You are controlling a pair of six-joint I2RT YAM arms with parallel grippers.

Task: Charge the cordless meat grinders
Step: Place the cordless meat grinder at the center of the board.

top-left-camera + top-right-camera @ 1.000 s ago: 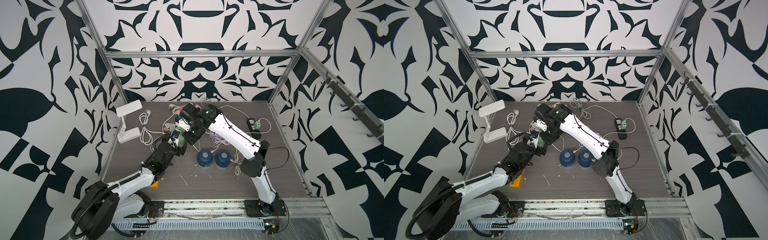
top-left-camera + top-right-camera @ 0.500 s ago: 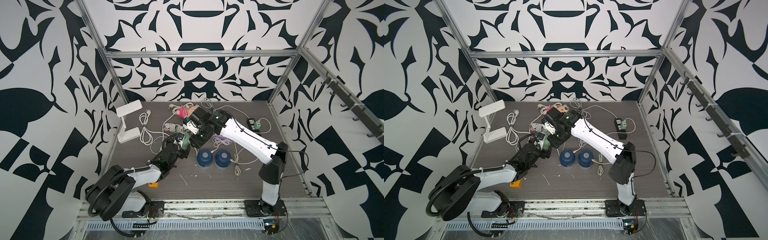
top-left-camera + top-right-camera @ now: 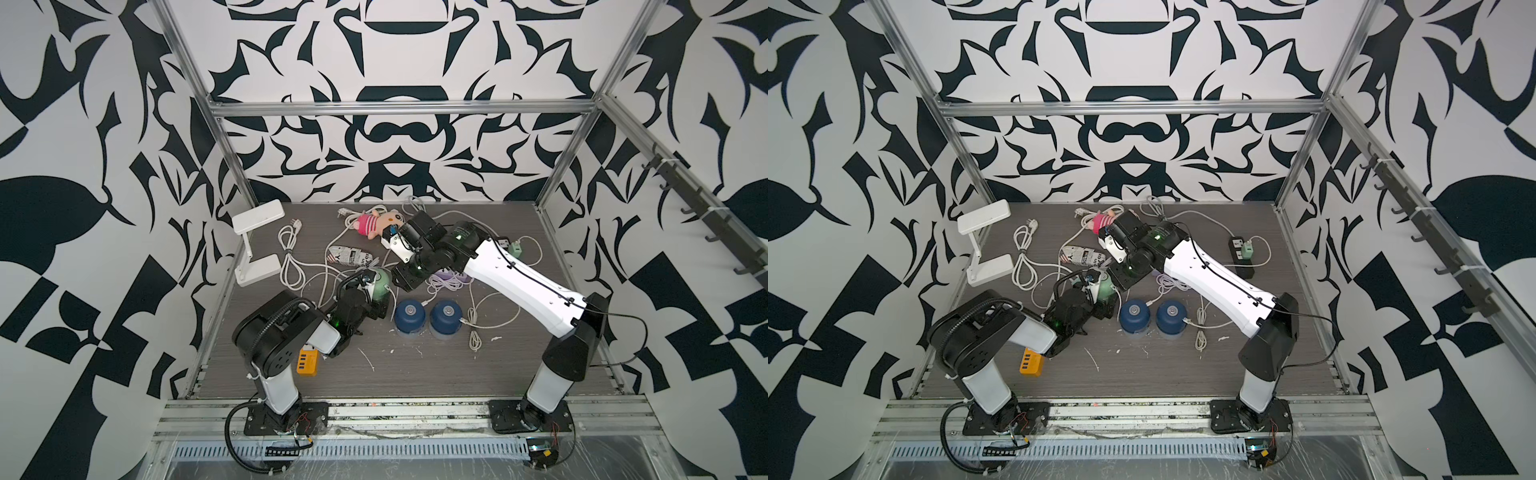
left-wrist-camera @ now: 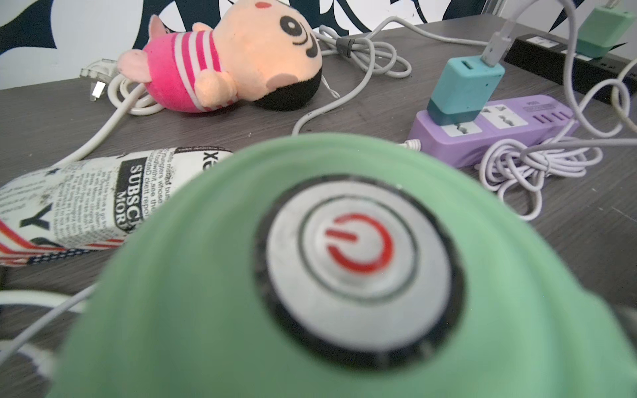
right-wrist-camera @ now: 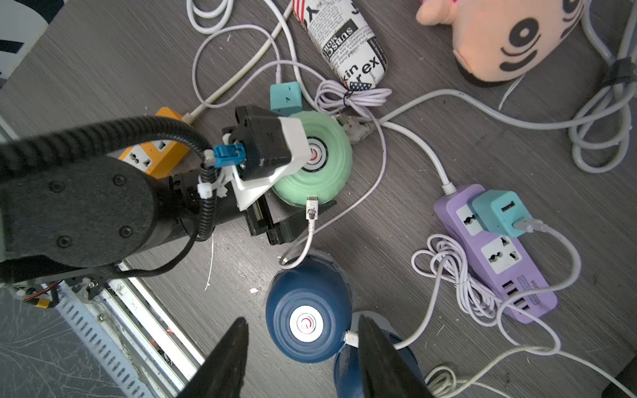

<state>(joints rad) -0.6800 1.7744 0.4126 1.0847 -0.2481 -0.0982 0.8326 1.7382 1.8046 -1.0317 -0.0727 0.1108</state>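
The mint green grinder [image 3: 380, 286] [image 5: 327, 165] stands between the jaws of my left gripper [image 3: 374, 301], and one black finger [image 5: 293, 224] lies against its side. Its silver button fills the left wrist view [image 4: 358, 262]. A white cable plug [image 5: 312, 208] is plugged into the green grinder's side. Two dark blue grinders [image 3: 409, 314] [image 3: 446, 314] stand side by side to its right. My right gripper [image 5: 303, 361] [image 3: 403, 280] hangs open and empty above one of them [image 5: 306, 317]. A white plug [image 5: 350, 337] meets the second blue grinder, half hidden by a finger.
A purple power strip [image 5: 496, 255] carries a teal adapter [image 5: 499, 210]; a second teal adapter [image 5: 286, 98] lies by the green grinder. An orange strip [image 3: 307, 361], a black strip [image 3: 1241, 257], a plush doll [image 3: 374, 224], a newsprint roll [image 3: 349, 255], a white lamp [image 3: 257, 249] and tangled cables surround them.
My right gripper has opened, let go of the white cable end and drawn back from the green grinder. The left arm has folded back with its elbow raised, its gripper staying at the grinder.
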